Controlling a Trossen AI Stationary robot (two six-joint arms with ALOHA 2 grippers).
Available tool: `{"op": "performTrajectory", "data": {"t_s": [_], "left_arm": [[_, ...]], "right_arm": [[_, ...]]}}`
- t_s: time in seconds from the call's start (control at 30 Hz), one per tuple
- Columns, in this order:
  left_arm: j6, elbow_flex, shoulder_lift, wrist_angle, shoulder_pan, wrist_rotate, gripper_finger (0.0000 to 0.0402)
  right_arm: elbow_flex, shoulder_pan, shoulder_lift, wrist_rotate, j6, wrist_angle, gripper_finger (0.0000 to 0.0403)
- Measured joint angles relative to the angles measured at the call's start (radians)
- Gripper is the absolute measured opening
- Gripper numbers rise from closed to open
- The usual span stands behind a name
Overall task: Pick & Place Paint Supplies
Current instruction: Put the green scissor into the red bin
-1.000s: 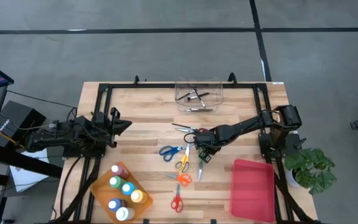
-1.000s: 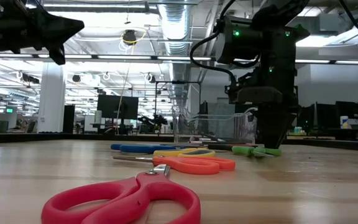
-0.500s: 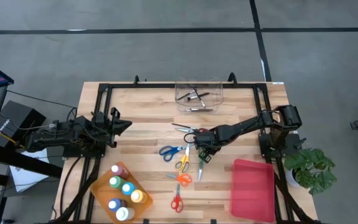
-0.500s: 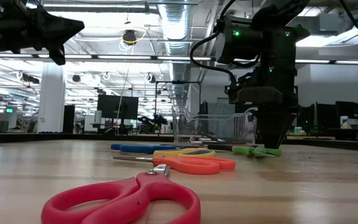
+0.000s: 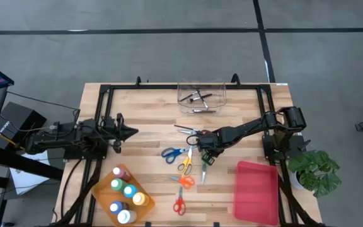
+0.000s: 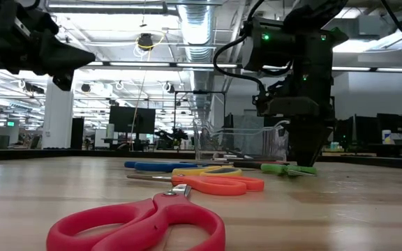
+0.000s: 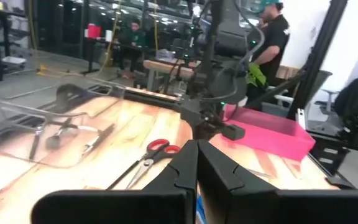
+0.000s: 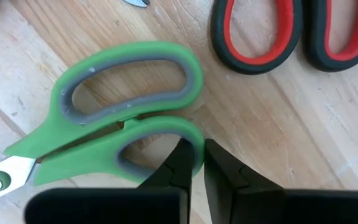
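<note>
Several scissors lie flat on the wooden table: green [image 5: 203,168], blue [image 5: 174,153], yellow [image 5: 186,165], orange [image 5: 184,181], red [image 5: 179,205] and a red-and-black pair [image 5: 191,131]. My right gripper [image 5: 205,154] is down at the green scissors' handle [image 8: 129,118], shut on one loop. Its dark body stands over the green scissors [image 6: 288,168] in the low view. Paint bottles [image 5: 125,192] stand in an orange tray. My left gripper [image 5: 135,132] hovers above the table's left side, shut and touching nothing. My right gripper comes from above, pointing down, and pinches the rim of the green scissors' smaller handle loop [image 8: 196,144] between its two fingertips. One finger [image 8: 178,160] stands at the loop's inner side and the other finger [image 8: 221,167] outside it. The scissors lie flat on the table.
A clear box [image 5: 200,96] with dark brushes sits at the far edge. A pink bin [image 5: 256,192] lies near the right corner, and a plant [image 5: 317,170] stands beyond the right edge. The red-and-black scissors [image 8: 291,31] lie close beside my right gripper.
My left gripper has turned about its wrist and shifted slightly toward the table's right. My right gripper and the scissors have kept still.
</note>
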Motion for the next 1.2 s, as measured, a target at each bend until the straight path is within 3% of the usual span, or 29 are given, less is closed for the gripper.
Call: {"op": "performTrajectory", "data": {"t_s": [0.3,1.2], "left_arm": [[0.0,0.0,0.001,-0.004,0.0,0.013,0.0],[-0.001,0.0,0.001,-0.005,-0.001,0.012,0.0]], "right_arm": [[0.0,0.001,-0.001,0.003,-0.003,0.0,0.0011],[-0.001,0.016,-0.197,0.018,0.04,-0.088,0.0009]]}}
